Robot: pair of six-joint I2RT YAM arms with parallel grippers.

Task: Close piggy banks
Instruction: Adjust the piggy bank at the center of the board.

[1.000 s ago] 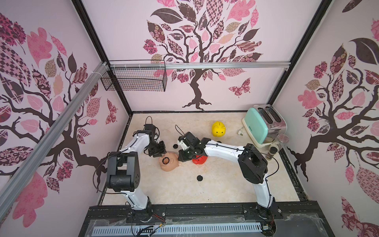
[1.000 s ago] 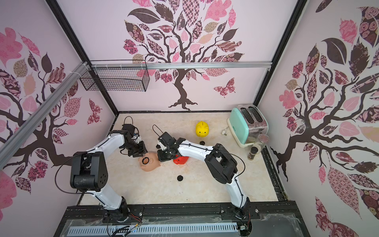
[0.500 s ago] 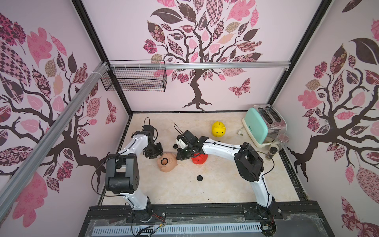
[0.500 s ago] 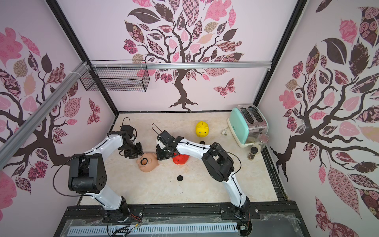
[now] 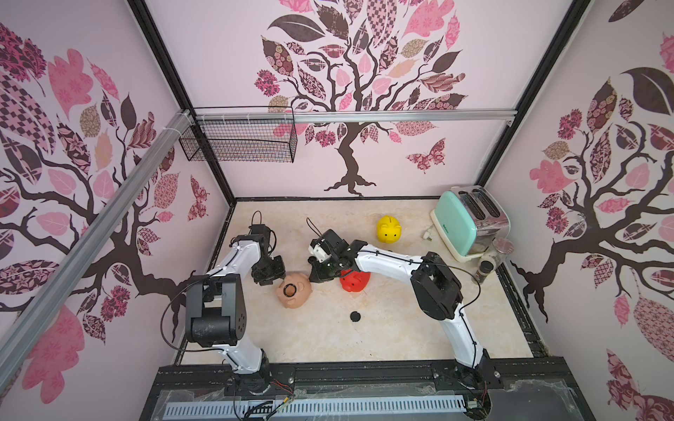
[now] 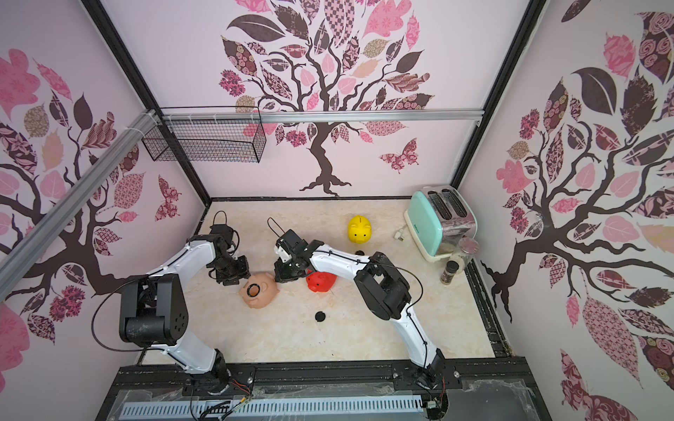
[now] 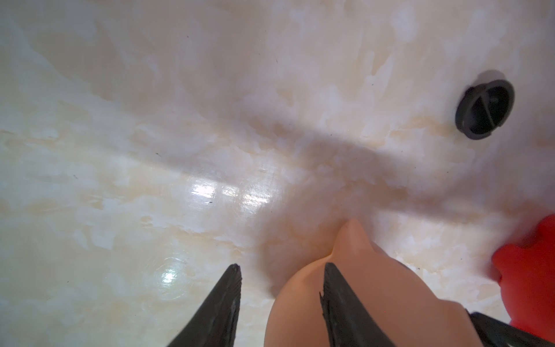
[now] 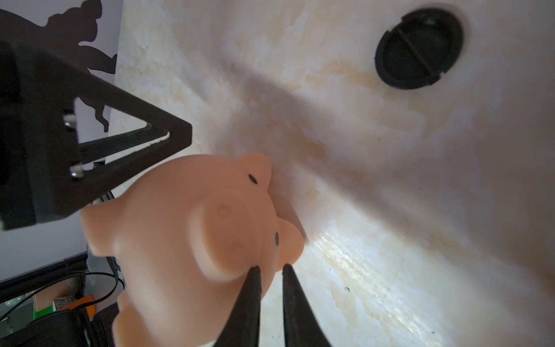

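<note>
Though unreadably small, a logo [image 5: 445,227] marks the toaster [image 5: 465,218] near the yellow pig [image 5: 388,229].

Both top views: mounted high above robot base side, angled down toward back wall [image 5: 474,164], far off, whole table [image 5: 401,346] in frame, nearly identical coverage. Left wrist: close, low over table, peach-pink piggy bank [image 7: 405,300] right under lens. Right wrist: equally close, facing same bank's snout. All four views share that bank.
</note>
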